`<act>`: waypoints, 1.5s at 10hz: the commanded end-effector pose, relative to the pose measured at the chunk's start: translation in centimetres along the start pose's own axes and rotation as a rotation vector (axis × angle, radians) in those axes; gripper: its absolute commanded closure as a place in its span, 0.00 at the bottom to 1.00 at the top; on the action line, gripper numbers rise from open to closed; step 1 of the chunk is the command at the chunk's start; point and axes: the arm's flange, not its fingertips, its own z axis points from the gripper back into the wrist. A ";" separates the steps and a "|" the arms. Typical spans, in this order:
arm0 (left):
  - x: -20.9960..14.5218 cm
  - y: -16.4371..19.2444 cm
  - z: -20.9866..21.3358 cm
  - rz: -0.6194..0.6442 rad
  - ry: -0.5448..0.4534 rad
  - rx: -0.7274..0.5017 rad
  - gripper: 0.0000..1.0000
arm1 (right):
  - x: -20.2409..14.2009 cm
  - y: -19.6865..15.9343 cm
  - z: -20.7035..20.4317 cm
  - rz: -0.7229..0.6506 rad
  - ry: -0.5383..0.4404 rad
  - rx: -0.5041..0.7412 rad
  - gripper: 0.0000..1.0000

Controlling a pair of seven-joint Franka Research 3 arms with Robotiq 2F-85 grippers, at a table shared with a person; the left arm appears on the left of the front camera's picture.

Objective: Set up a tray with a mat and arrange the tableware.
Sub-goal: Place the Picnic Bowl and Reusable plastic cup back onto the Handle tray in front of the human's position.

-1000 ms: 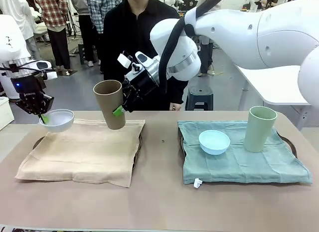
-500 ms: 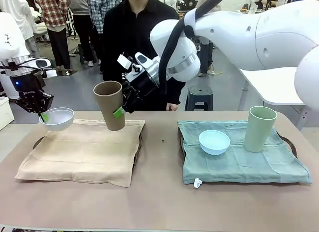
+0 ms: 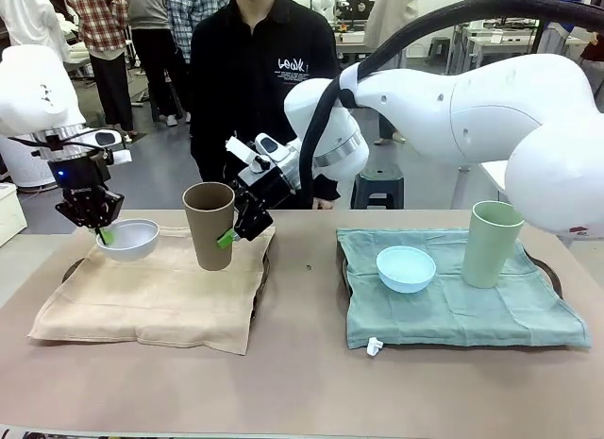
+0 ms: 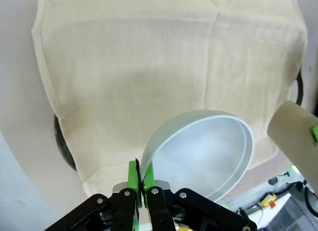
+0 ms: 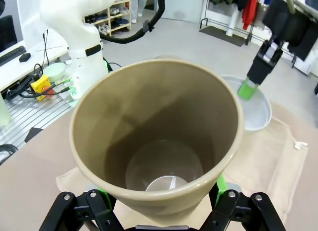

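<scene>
Tan-brown cup (image 3: 209,224): I have it in the right gripper (image 3: 233,230), green pads clamped on its wall from the far-right side, mouth up. It sits low over the far edge of the beige mat (image 3: 156,293), near the mat's far right corner; I can't tell from the front view whether the base is touching cloth yet. The side grip keeps the cup upright so it can be stood straight down. The right wrist view looks into the open mouth of the cup (image 5: 156,136), fingers to either side

White bowl (image 3: 127,239): pinched by its rim in the left gripper (image 3: 102,233), one pad inside and one outside (left wrist view shows the two pads (image 4: 132,176) closed on the thin edge). The bowl (image 4: 198,154) hangs tilted over the mat's far left corner, clear of the cup, so the arms don't crowd each other

Dark tray rim (image 3: 72,267) peeks out under the mat's left edge

Right-hand set reads as finished: light blue bowl (image 3: 406,268) and pale green cup (image 3: 491,244) stand on the teal mat (image 3: 462,307), bowl toward the left, cup at the far right, neither gripped

Person (image 3: 260,71) stands at the table's far edge, behind the cup
</scene>
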 end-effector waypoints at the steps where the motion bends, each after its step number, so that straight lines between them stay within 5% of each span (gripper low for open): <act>1: 2.1 0.3 -0.9 -0.025 -0.010 -0.002 0.96 | 0.0 -0.4 0.0 0.041 -0.001 0.008 0.15; 7: 3.5 0.8 -2.4 -0.094 -0.067 -0.005 0.96 | -3.1 -1.4 -1.1 -0.057 0.038 0.038 0.15; 13: 3.8 0.8 -3.7 -0.129 0.013 0.014 0.96 | -4.0 -1.9 -1.0 -0.070 0.058 0.019 0.15; 14: 3.9 0.8 -3.8 -0.130 0.025 0.021 0.40 | -4.0 -1.8 -0.9 -0.074 0.060 0.018 0.13; 15: 3.9 0.8 -3.9 -0.136 0.032 0.026 0.39 | -4.0 -1.8 -0.9 -0.080 0.064 0.020 0.00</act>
